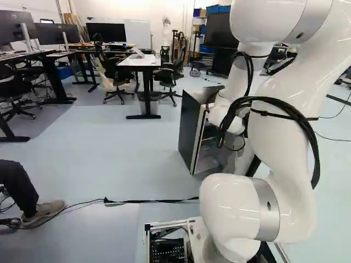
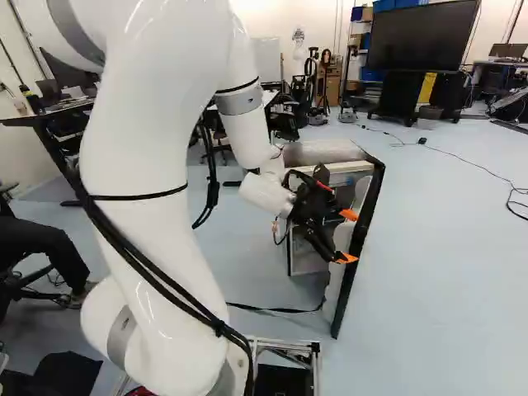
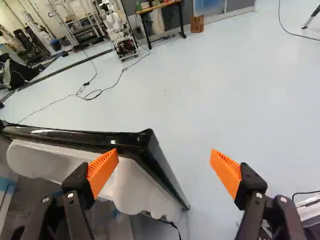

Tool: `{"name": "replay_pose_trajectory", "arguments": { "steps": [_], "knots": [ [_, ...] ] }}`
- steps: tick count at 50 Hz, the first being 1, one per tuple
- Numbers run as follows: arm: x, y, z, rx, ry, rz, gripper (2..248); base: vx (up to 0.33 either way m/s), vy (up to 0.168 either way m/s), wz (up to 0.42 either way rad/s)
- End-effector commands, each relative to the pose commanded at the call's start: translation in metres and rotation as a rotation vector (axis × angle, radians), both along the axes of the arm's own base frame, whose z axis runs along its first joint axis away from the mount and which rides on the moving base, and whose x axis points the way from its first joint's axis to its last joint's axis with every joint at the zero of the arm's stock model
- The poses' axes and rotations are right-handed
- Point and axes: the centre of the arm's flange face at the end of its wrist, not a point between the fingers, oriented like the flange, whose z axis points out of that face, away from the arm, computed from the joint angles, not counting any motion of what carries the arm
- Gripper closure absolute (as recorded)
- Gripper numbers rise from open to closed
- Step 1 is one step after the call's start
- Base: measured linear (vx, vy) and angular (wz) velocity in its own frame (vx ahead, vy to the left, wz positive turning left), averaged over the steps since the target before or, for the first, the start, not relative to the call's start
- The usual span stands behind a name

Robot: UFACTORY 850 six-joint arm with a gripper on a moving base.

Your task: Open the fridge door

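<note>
The fridge (image 2: 318,152) stands on the floor (image 1: 109,159) ahead of the base, near the middle of the right base view and just right of the middle of the left. Its door (image 2: 363,235) is open, the pale inner side and dark outer edge both showing. The gripper (image 2: 347,237) is at that inner side, fingers spread wide with nothing gripped. In the wrist view one orange pad (image 3: 103,170) overlaps the door's edge and liner, the other (image 3: 226,170) is out over floor; whether either touches, I cannot tell. The arm (image 2: 157,148) reaches forward to it. Beyond the fridge are a desk (image 1: 143,61) and a big screen (image 2: 422,35).
</note>
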Motion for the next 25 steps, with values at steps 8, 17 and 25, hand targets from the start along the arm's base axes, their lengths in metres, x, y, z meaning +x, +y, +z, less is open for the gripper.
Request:
{"name": "replay_pose_trajectory", "arguments": {
  "steps": [8,17,25],
  "knots": [
    [0.003,-0.018,0.000,-0.003,-0.009,-0.039,3,0.000,0.000,0.000],
    [0.009,-0.037,0.000,-0.008,-0.021,-0.079,3,0.000,0.000,0.000],
    [0.016,-0.055,0.000,-0.013,-0.034,-0.110,3,0.000,0.000,0.000]
  ]
}}
